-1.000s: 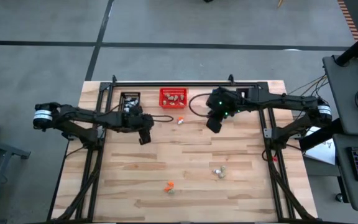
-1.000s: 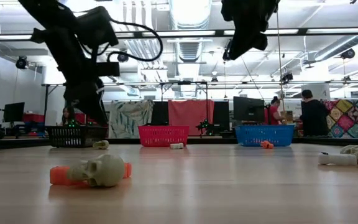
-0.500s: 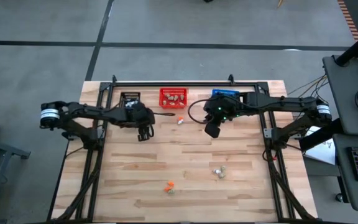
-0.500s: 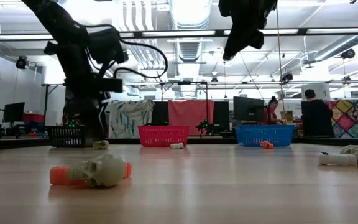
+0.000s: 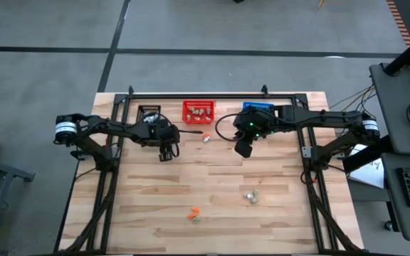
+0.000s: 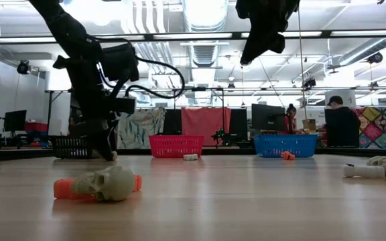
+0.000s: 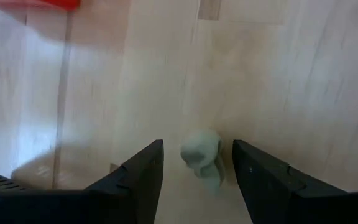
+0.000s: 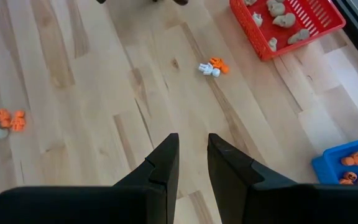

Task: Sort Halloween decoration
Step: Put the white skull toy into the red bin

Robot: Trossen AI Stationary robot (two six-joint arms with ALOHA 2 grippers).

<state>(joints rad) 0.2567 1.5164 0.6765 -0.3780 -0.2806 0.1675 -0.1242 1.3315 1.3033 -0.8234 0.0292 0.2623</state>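
The Halloween decoration in hand is a small beige-grey skull-shaped plastic trinket point(image 7: 202, 157) lying on the pale wooden table point(image 5: 212, 185) a little in front of the small black mesh basket point(image 5: 149, 112), and the left gripper point(image 5: 166, 152) hangs right over it with its fingers spread, one on each side of the trinket and not yet touching it. This looks like the pick-up step: the next move calls for a short drop and a squeeze on the skull, then a carry to whichever basket takes the grey pieces. The left arm reaches down steeply from the black basket's side, wrist bent downward. The right gripper point(image 5: 243, 147) waits high above the table, on the far side of the red mesh basket point(image 5: 198, 112) from the black one, its fingers point(image 8: 164, 163) close together with a narrow gap, holding nothing. Other trinkets lie scattered nearer the table's front edge, well apart from the black basket.
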